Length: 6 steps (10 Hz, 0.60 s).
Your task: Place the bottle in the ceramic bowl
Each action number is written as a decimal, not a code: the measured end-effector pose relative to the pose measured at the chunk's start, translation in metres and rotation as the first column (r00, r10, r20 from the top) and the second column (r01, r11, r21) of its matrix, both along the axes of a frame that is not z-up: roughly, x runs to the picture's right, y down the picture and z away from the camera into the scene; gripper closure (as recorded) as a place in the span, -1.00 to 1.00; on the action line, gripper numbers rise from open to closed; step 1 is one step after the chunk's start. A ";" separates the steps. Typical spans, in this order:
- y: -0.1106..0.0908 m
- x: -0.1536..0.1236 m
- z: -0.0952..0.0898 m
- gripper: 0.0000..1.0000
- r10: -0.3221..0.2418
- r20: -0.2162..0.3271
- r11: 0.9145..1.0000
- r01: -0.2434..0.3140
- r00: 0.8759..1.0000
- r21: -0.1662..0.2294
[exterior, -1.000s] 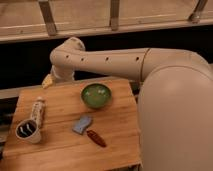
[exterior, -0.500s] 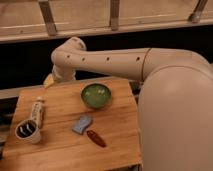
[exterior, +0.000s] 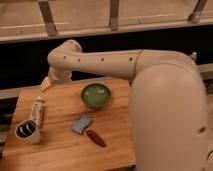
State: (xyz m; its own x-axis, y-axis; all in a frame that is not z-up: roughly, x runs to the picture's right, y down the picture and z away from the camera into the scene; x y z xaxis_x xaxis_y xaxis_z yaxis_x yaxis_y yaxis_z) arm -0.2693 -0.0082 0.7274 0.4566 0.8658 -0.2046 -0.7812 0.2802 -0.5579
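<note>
The whitish bottle (exterior: 37, 111) lies on its side at the left of the wooden table (exterior: 60, 152), just behind the white cup. The glossy green ceramic bowl (exterior: 96, 95) stands at the back middle of the table and holds nothing that I can see. My gripper (exterior: 46, 83) hangs below the arm's bent wrist at the table's back left corner. It is a little behind and above the bottle and left of the bowl, and holds nothing that I can see.
A white cup with a dark inside (exterior: 27, 131) stands at the front left. A blue-grey pad (exterior: 81, 124) and a dark red oblong thing (exterior: 96, 138) lie in front of the bowl. My arm's large body (exterior: 170, 115) covers the table's right side.
</note>
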 end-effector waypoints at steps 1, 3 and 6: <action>0.008 -0.027 0.004 -0.60 -0.037 0.025 0.999 0.038 0.999 -0.006; 0.030 -0.080 0.014 -0.60 -0.100 0.077 0.994 0.103 0.992 -0.029; 0.037 -0.095 0.020 -0.60 -0.115 0.091 0.992 0.119 0.989 -0.038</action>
State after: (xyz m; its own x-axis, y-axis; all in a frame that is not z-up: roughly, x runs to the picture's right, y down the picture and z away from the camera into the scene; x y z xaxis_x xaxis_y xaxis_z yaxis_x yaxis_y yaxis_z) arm -0.3642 0.0288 0.7470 0.5722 0.7964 -0.1955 -0.6917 0.3407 -0.6367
